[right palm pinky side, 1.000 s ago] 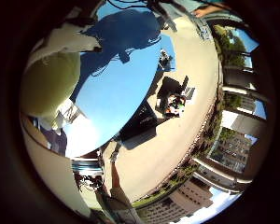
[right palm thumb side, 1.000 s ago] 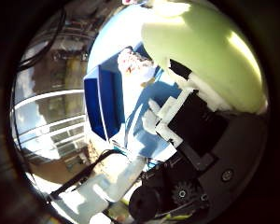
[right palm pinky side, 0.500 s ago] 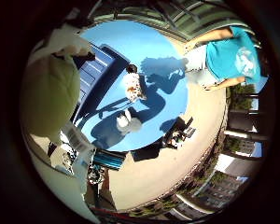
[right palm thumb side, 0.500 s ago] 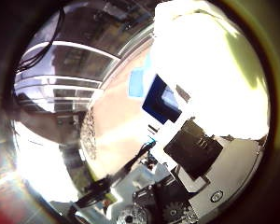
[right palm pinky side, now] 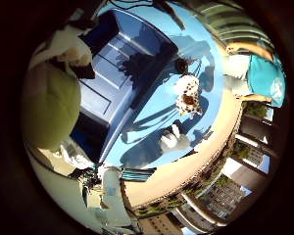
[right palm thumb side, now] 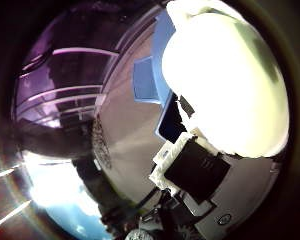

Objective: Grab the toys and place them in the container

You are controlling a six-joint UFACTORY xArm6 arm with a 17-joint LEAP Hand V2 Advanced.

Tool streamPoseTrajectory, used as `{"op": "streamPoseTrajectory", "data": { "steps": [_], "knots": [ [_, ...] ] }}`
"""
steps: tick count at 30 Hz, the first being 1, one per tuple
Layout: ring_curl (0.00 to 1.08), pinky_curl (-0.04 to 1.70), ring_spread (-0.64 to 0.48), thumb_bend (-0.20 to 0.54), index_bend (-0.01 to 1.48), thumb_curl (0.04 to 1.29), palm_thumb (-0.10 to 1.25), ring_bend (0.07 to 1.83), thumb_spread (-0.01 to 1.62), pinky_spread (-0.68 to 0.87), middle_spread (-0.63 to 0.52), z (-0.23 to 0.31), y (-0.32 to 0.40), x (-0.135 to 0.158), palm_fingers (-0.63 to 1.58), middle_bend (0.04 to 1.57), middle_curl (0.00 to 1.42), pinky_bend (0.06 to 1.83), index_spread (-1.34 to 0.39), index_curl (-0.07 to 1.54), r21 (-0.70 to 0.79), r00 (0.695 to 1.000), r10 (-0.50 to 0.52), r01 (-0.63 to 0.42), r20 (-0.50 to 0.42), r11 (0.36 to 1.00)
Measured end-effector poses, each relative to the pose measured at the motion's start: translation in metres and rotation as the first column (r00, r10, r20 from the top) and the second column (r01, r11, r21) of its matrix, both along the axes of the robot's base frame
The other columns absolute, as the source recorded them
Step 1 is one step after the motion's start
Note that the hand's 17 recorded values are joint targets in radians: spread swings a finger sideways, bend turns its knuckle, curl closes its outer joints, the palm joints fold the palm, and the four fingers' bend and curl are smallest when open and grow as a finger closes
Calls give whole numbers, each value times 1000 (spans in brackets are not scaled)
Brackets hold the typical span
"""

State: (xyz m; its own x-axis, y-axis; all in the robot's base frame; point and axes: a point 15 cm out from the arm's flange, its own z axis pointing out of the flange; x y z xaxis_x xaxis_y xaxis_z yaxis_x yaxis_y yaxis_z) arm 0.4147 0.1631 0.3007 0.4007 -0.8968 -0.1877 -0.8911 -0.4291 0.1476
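Over the blue container (right palm pinky side: 118, 83) now — hand (right palm thumb side: 195, 172) still clutching green toy (right palm pinky side: 49, 105).

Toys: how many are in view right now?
3. A pale green toy held in the hand, and a spotted toy and a white toy lying on the blue table beside the container. Others may be hidden.

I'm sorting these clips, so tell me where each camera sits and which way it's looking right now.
Little finger side palm view: on the palm, looking down at the blue bin, a spotted toy and a white toy on the blue table; white fingers curl round a green toy.
Thumb side palm view: on the palm, looking outward at ground and buildings; the hand shows black and white parts.
Both share the green toy close to the palm.
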Motion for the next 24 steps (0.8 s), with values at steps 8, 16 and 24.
{"op": "streamPoseTrajectory", "data": {
  "steps": [8, 16, 24],
  "knots": [
    [385, 269, 264, -30, 130, 442, 568, 597, 1195, 385, 33, 29, -53, -21, -197, 233, 512, 1154, -537, 656, 20, 996, 38, -36, -84, 999],
    [325, 196, 302, -26, 120, 379, 580, 477, 1170, 443, 71, 108, -136, -27, -84, 163, 405, 993, -448, 445, 45, 1000, -13, 14, -19, 999],
    [319, 172, 300, -26, 140, 354, 584, 464, 1164, 465, 73, 127, -238, -47, -10, 180, 365, 938, -362, 348, 19, 997, -79, 78, 23, 997]
  ]
}}
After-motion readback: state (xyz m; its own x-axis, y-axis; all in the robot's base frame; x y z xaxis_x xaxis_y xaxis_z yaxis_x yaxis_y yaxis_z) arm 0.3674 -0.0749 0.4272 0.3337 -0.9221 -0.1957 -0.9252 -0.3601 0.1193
